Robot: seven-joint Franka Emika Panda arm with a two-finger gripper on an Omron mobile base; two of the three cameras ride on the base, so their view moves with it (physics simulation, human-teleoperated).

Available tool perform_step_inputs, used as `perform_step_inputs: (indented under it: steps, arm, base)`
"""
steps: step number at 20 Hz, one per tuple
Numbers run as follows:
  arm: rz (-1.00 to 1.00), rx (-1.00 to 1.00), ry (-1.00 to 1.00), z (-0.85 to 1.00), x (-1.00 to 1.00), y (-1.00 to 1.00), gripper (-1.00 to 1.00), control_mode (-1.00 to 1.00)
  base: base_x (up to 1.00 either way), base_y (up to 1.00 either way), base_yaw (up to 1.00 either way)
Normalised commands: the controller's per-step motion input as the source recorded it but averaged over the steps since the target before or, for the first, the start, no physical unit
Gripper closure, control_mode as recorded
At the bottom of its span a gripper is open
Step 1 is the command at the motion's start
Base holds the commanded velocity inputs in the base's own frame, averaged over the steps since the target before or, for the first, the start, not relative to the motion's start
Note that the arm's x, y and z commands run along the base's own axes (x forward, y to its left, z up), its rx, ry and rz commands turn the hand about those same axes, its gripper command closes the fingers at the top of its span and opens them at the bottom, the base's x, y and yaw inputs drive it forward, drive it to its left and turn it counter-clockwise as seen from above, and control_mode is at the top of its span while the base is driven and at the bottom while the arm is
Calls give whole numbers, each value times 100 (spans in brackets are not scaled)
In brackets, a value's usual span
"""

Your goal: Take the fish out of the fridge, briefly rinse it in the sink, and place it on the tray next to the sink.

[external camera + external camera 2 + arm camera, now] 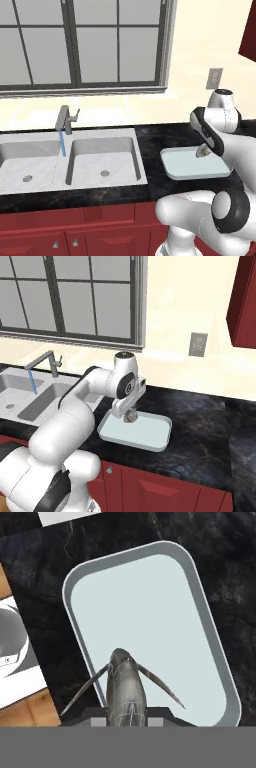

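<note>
- The desk (200, 421), black and marbled, carries the sink (70, 160) at about nine o'clock in the left base view and the tray (192, 167) at about three o'clock, just beside the sink's right basin.
- A thin stream runs from the faucet (64, 120) into the sink; I judge the rinse over and the step in hand to be setting the fish down.
- The tray lies bare, with plenty of free floor towards twelve o'clock in the hand view.
- The pincer (131, 415) hangs over the tray's part away from the sink, clenched on the fish (125, 687), which points head-down at the tray and is not yet on it.
- In the hand view the fish sits near the tray's six o'clock rim, so a drop from here might land close to the edge. Shifting a little towards the tray's middle first looks wise.
- Lower gently until the head is just off the tray floor, then let go; a release from height could make a slim, slippery body bounce or slide over the low rim.
- The fins (155, 684) splay to either side. Keep them inside the rim when lowering.
- After release, lift straight up so the fingers do not drag the fish along.
</note>
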Motion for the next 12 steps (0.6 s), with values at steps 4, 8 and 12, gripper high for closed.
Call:
perform_step_inputs:
  steps: [4,8,12]
  arm:
    - [0,4,-16,-38,21,0,100,-100]
    - [0,1,5,-23,47,13,100,-100]
    - [0,0,14,-12,62,24,100,-100]
  base:
    - [0,0,0]
    - [0,0,0]
    - [0,0,0]
